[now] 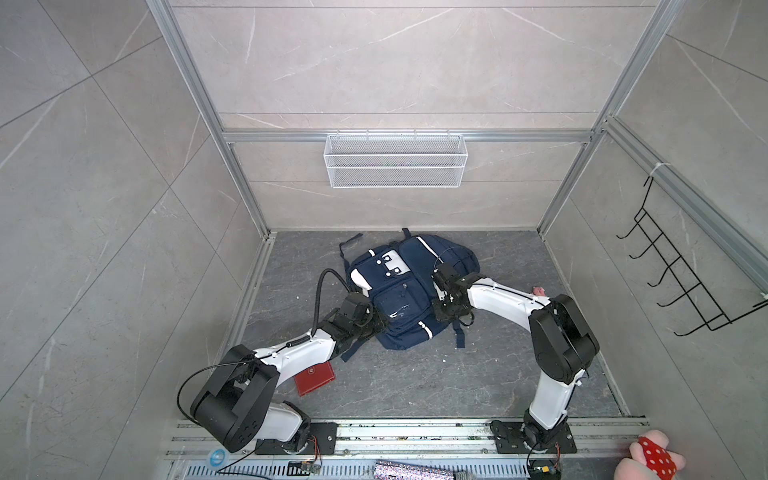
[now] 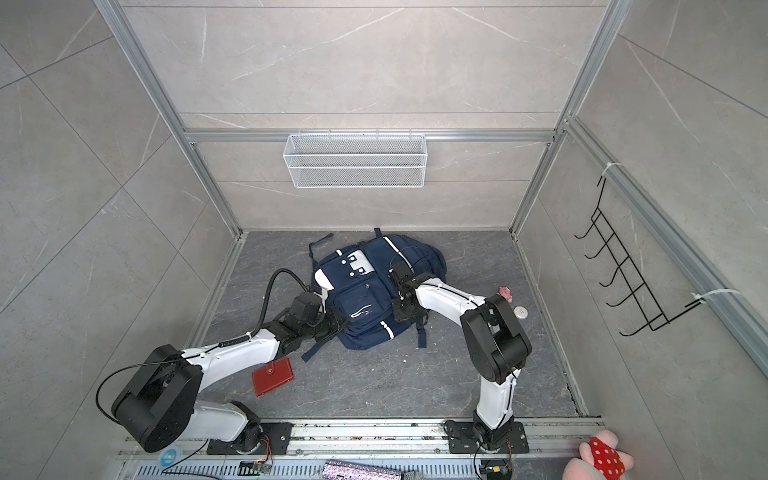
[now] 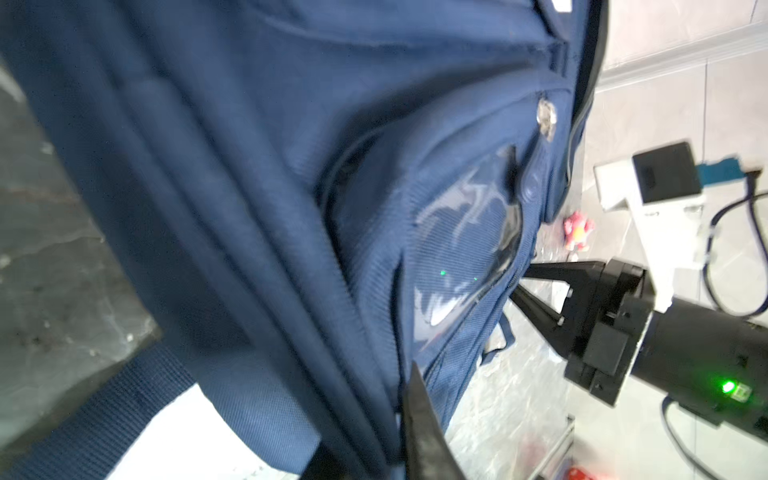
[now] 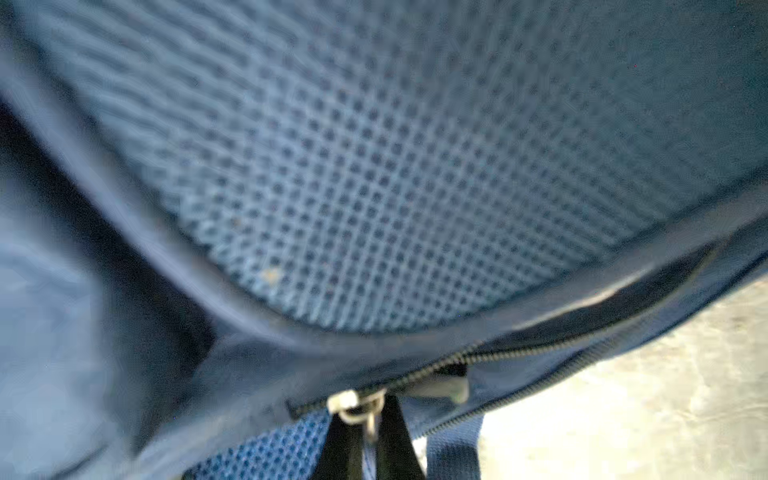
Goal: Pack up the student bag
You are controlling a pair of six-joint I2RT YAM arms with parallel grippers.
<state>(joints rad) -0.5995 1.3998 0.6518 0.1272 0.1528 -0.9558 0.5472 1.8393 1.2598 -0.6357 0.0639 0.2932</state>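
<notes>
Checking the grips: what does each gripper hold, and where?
Both hold the navy blue fabric student bag: right gripper on its metal zip pull, left gripper on fabric at its side edge.

Top views look steeply down; wrist views hug the student bag [image 3: 249, 166].

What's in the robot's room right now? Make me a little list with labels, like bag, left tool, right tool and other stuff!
bag: student bag, navy, lying front-up on the grey floor
left tool: left tool shut, seemingly pinching the bag's side fabric
right tool: right tool shut on a zip pull at the bag's other side
other stuff: red wallet on the floor by the left arm; white mesh basket on the back wall
packed yet: cannot tell, the inside is hidden
</notes>
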